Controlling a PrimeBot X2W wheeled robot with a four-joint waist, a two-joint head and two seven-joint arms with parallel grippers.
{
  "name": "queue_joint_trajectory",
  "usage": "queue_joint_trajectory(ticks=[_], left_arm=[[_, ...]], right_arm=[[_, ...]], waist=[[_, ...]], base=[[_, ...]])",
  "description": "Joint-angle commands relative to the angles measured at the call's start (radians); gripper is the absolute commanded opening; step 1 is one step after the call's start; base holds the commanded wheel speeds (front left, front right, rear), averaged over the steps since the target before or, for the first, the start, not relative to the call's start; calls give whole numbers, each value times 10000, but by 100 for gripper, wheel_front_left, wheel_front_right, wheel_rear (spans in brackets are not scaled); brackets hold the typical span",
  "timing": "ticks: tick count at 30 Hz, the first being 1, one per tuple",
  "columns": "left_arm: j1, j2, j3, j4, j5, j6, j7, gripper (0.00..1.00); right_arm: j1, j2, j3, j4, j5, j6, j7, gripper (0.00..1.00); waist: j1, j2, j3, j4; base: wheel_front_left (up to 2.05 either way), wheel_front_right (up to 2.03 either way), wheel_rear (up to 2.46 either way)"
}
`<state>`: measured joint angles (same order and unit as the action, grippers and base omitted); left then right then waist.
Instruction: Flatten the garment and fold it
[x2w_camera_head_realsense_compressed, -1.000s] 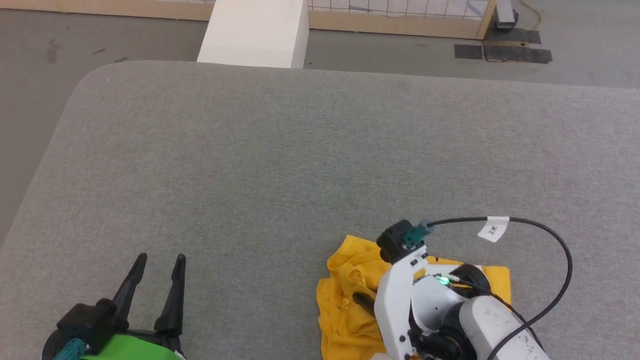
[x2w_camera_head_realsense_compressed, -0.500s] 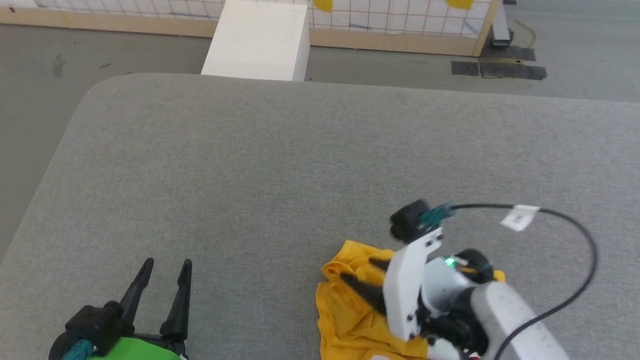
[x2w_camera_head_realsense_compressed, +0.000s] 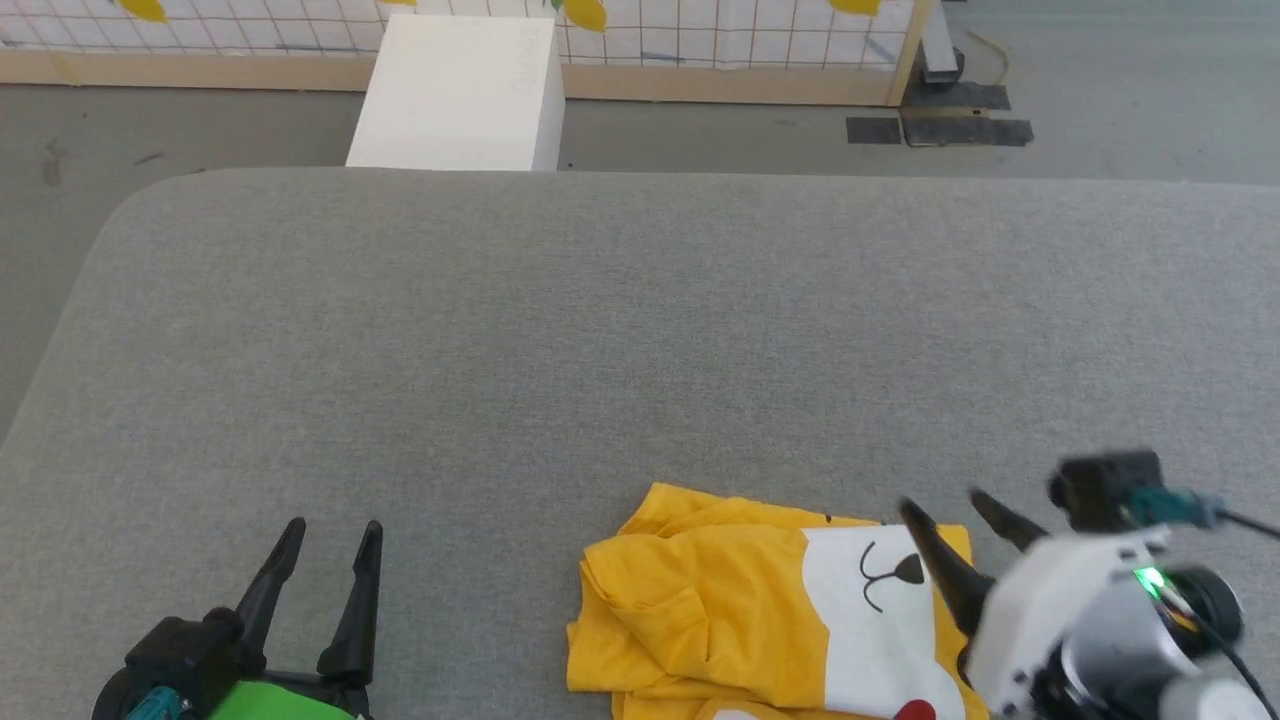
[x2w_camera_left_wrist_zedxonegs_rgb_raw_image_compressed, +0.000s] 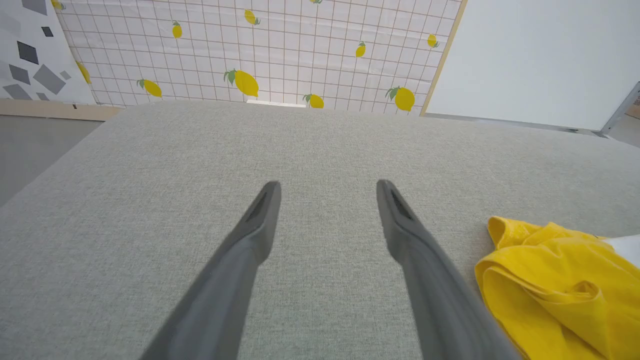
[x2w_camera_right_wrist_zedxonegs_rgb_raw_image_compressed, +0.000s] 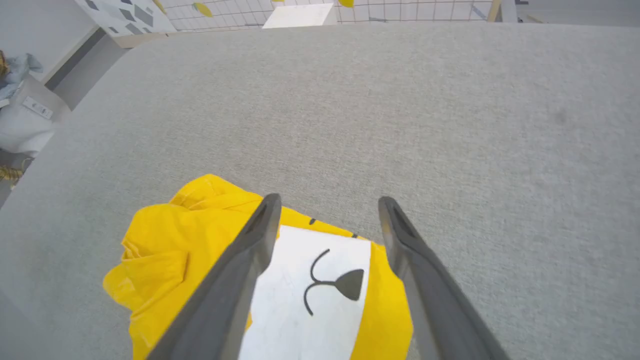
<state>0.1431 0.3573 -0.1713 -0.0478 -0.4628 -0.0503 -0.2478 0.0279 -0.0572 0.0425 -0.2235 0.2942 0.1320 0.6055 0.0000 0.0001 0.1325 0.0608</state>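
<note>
The right claw (x2w_camera_head_realsense_compressed: 940, 502), closed on the garment (x2w_camera_head_realsense_compressed: 700, 610) a second ago, is opened and drawn back over its right edge. The garment is left on the tabletop (x2w_camera_head_realsense_compressed: 600, 340), print exposed, left side bunched; flattening is judged unfinished. The left claw (x2w_camera_head_realsense_compressed: 333, 526) is held open.

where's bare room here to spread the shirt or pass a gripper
Bare: the grey surface from the garment to the far edge by the white box, and the strip between the left gripper and the garment. Crowded: near right, where the open right gripper hangs over the garment.
</note>
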Motion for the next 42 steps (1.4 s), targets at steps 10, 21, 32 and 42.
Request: queue_joint_trajectory(ticks=[10,21,32,42], left_arm=[[93,226,160,-123,-74,76,-20,100],[-184,402,91,-125,-135,-20,82,100],[-293,391,-75,-92,-192,-41,161,100],[-303,229,-233,-238,-123,57,91,100]], right_arm=[[1853,66,-870,-87,206,-13,145,100],[681,69,-727,2162,964,-13,-547,100],[128,69,-675,2902,792,-13,-231,0],[18,70,-498,2033,306,-13,-204,0]], waist=[[0,-1,328,-344],[0,-1,504,-7],[0,-1,452,256],[0,-1,309,-19]], base=[[0,0,0],[0,0,0],[0,0,0],[0,0,0]])
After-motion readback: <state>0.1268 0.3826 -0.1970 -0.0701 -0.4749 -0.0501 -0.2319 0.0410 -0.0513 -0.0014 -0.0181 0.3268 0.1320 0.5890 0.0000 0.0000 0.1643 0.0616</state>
